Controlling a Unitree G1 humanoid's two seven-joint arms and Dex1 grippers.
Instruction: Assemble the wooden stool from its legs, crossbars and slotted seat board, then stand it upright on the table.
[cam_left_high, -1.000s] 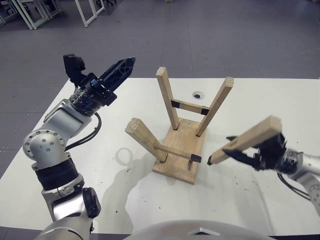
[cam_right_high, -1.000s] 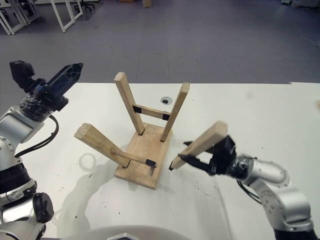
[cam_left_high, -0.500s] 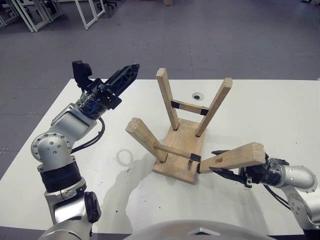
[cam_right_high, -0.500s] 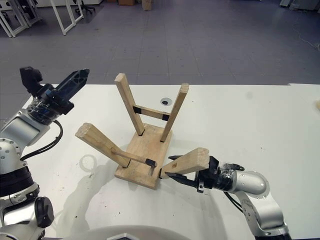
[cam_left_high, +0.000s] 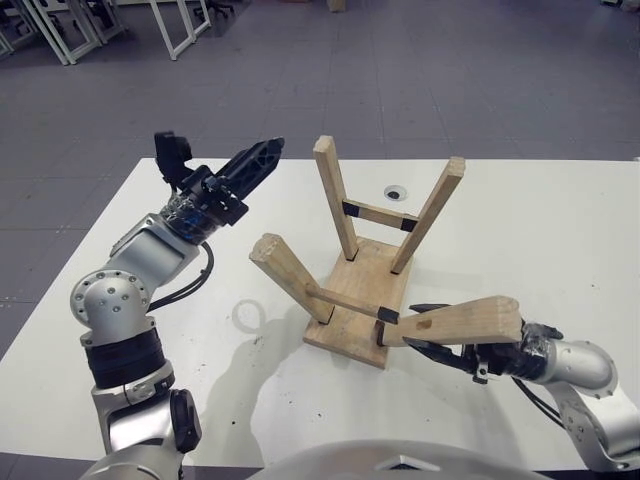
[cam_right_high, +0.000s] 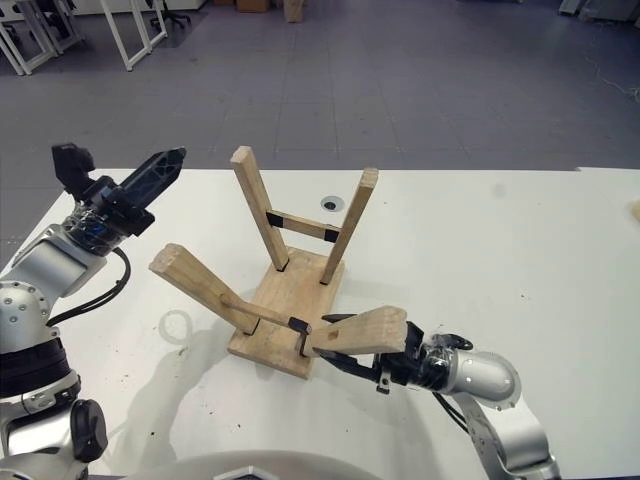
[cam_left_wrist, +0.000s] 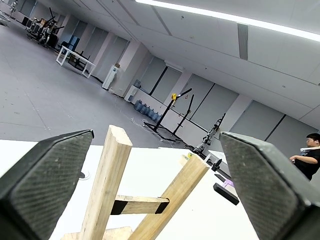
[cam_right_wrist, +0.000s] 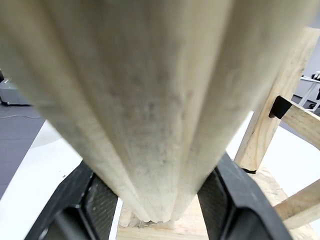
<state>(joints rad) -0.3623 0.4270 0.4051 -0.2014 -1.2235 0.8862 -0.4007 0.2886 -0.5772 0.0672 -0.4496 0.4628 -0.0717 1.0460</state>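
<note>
The slotted seat board (cam_left_high: 352, 305) lies flat on the white table (cam_left_high: 540, 220). Two legs (cam_left_high: 335, 195) (cam_left_high: 430, 215) stand up from its far end, joined by a crossbar (cam_left_high: 380, 213). A third leg (cam_left_high: 288, 275) leans out at the near left with a second crossbar (cam_left_high: 345, 302) in it. My right gripper (cam_left_high: 418, 328) is shut on the fourth leg (cam_left_high: 465, 320), held at a slant with its outer end raised, its inner end against that crossbar's black tip (cam_left_high: 389, 316). The pads (cam_right_wrist: 100, 200) press the leg's sides. My left gripper (cam_left_high: 272, 150) hangs open above the table's left part, aimed at the stool.
A round cable hole (cam_left_high: 397, 189) sits in the table behind the stool. A faint ring mark (cam_left_high: 245, 315) lies left of the seat board. The table's right and near-left parts are bare. Grey floor and white frames lie beyond the far edge.
My right gripper has lowered the fourth leg slightly and brought its end to the crossbar tip. My left gripper has drifted right, toward the stool.
</note>
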